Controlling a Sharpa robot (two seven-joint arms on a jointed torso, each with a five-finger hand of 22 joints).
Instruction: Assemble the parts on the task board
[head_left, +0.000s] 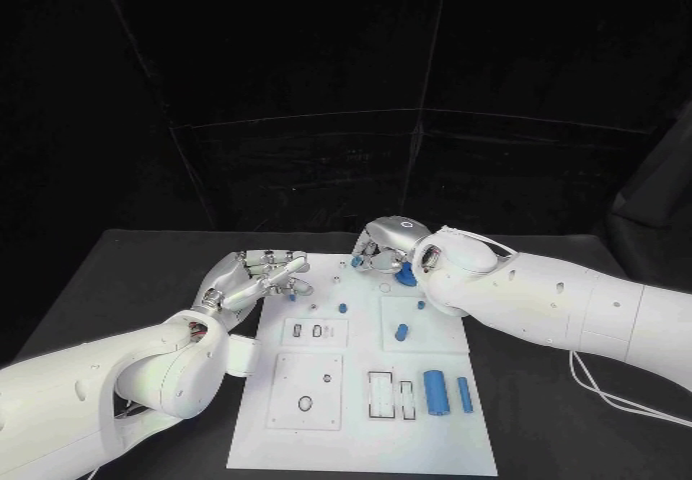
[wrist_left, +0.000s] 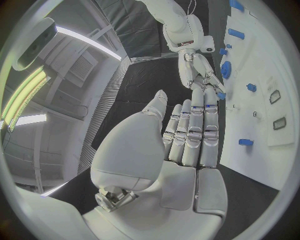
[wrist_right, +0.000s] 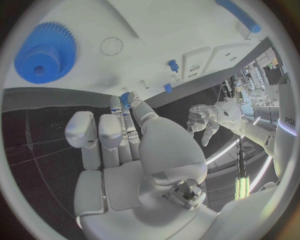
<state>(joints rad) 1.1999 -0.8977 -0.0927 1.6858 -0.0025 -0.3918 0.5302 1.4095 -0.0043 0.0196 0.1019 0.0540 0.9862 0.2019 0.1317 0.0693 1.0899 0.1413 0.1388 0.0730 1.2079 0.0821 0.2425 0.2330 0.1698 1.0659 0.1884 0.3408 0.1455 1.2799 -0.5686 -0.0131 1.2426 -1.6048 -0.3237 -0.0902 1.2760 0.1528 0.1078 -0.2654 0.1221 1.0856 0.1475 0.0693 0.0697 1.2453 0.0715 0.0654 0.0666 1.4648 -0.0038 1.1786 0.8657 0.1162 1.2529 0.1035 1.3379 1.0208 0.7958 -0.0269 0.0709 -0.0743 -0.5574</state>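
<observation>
At the far edge of the task board (head_left: 433, 440), the right hand (head_left: 384, 250) pinches a small blue part (wrist_right: 125, 98) beside the blue gear (wrist_right: 44, 54). Best lower it slowly, upright, before releasing. The left hand (head_left: 257, 280), fingers extended and empty, hovers at the board's far-left corner.

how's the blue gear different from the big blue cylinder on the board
The blue gear is a flat toothed disc with a hole in its middle; the big blue cylinder is smooth, long and rounded. The gear sits at the task board's far end by the right hand; the cylinder lies at the near end, away from both hands. Both are blue and rest on the board.
</observation>
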